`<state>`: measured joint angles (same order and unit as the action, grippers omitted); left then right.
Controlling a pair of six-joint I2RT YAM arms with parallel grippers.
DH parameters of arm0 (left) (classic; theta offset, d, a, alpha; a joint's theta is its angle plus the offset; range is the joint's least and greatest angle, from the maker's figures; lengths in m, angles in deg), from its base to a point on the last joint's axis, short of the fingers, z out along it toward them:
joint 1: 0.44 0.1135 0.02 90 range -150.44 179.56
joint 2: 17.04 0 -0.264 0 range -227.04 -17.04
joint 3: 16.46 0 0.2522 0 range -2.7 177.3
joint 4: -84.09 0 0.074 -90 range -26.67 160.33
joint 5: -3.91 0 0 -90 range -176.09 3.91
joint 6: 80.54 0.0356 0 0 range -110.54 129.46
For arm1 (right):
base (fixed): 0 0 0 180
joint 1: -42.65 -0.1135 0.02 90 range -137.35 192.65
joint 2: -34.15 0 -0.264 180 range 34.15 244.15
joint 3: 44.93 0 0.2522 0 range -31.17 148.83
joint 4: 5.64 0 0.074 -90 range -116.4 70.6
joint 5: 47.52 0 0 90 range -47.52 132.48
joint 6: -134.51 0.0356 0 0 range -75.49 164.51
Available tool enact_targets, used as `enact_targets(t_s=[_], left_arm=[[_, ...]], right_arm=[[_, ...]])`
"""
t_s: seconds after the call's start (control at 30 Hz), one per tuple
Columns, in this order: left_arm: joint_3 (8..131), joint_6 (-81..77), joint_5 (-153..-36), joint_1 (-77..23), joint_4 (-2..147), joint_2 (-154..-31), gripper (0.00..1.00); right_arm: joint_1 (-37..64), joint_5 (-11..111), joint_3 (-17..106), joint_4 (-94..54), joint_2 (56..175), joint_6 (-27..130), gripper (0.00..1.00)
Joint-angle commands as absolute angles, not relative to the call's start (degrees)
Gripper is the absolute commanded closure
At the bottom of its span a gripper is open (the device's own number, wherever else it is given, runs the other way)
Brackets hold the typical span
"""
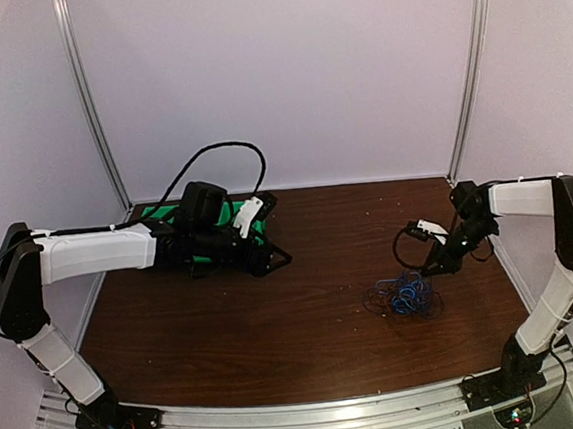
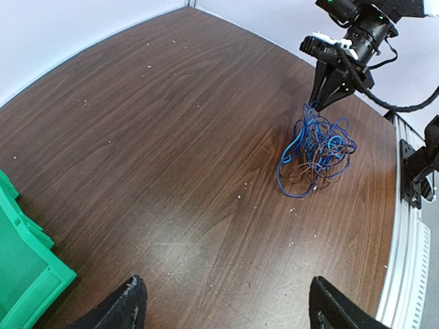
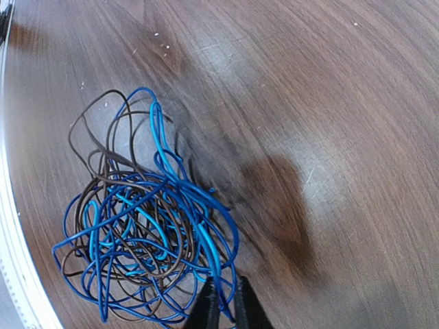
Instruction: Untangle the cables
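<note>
The cables [image 1: 406, 294] lie in one tangled heap of thin blue and dark brown-black wires on the right side of the brown table [image 1: 276, 326]. In the left wrist view the cables [image 2: 319, 147] sit far ahead, under my right gripper [image 2: 321, 104]. From above, my right gripper [image 1: 439, 264] points down at the heap's upper right edge. In the right wrist view its fingers [image 3: 228, 305] stand close together with a bright blue strand of the cables [image 3: 144, 226] pinched between them. My left gripper [image 2: 226, 305] hangs wide open over bare wood, far left of the heap.
A green bin [image 1: 232, 217] stands at the back left, under my left arm's wrist; its corner [image 2: 27, 267] shows in the left wrist view. A metal rail [image 2: 411, 247] runs along the table's front edge, close to the heap. White walls enclose the table.
</note>
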<state>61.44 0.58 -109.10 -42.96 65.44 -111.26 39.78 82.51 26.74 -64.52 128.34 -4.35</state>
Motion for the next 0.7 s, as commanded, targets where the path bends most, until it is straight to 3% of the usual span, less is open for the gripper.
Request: enact_targets(t_s=[0.0,0.27,0.47,0.67], left_arm=[[61.56,1.40,-111.19,-43.66,68.48,-109.51,0.17],[62.21,0.44,-110.90,-45.35,69.86,-108.78,0.17],[57.59,-2.79,-100.42,-50.41,84.81,-107.40,0.17],[53.44,-4.88,-98.81,-54.97,103.00,-106.40,0.17]], right_arm=[[39.30,83.46,28.01,-64.74,126.99,-3.42,0.97],[32.86,80.17,33.54,-70.80,116.00,0.95,1.00],[25.43,83.84,46.57,-74.72,114.19,5.86,1.00],[21.36,84.43,60.45,-80.26,118.35,4.65,1.00]])
